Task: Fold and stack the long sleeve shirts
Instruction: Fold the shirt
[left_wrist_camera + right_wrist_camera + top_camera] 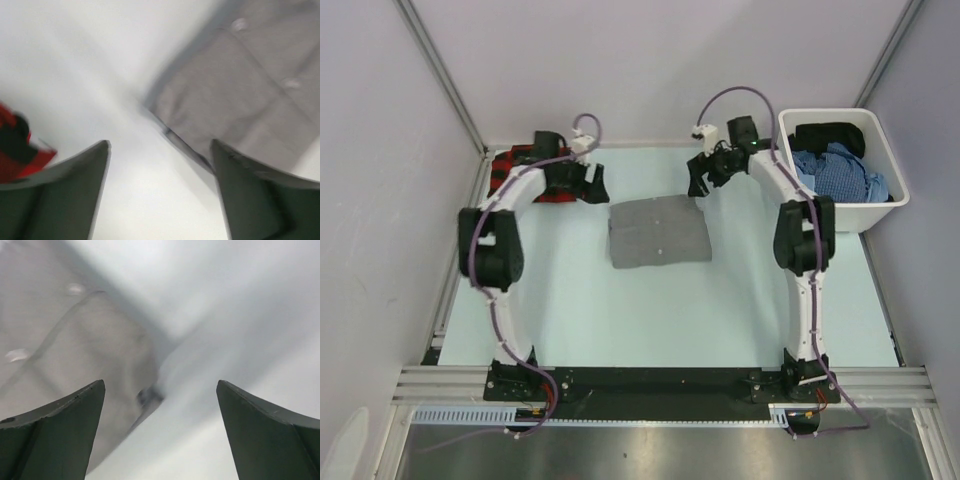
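1. The plain mid-grey cloth shirt [660, 232] is lying folded flat at the middle of the pale desk [620, 310]. The red-and-black plaid cloth shirt [515, 165] is lying at the far left corner, partly under the left arm [510, 215].
2. The left jaws and right jaws are standing apart, empty, near the grey shirt's far corners.
3. Judgement: the cloth is likely handling soft, light and limp, so pinching folded edges at two corners is advisable.

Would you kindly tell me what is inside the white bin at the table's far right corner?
The white bin holds crumpled blue cloth with black cloth behind it. Anything beneath them, and the bin's floor, is covered.
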